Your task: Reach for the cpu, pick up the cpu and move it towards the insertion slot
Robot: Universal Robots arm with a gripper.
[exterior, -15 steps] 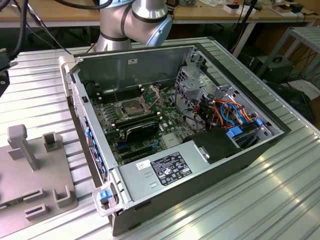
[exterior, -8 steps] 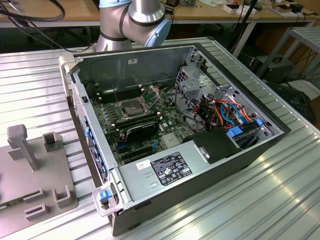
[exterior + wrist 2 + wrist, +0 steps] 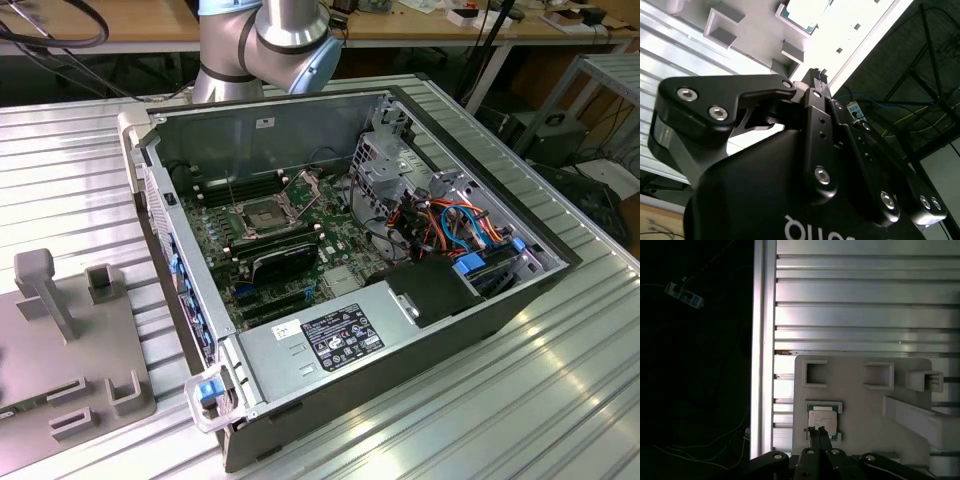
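Note:
The cpu (image 3: 823, 418) is a small pale square chip lying flat in a shallow nest on the grey fixture plate (image 3: 855, 405). In the first wrist view my gripper (image 3: 816, 429) hovers at the chip's near edge, its two fingertips pressed together with nothing between them. The second wrist view shows the same black fingers (image 3: 818, 107) shut, their tips (image 3: 817, 75) pointing towards the bright cpu (image 3: 801, 11) further off. In the exterior view the insertion slot (image 3: 262, 213), a silvery square frame with a dark centre, sits on the motherboard inside the open computer case (image 3: 500, 310).
The fixture plate (image 3: 40, 360) carries upright posts (image 3: 45, 285) and small square pockets (image 3: 816, 374). The ribbed metal table ends at an edge (image 3: 763, 340) beside the plate, with dark floor beyond. A black graphics card (image 3: 285, 262) lies next to the slot; the case walls stand around it.

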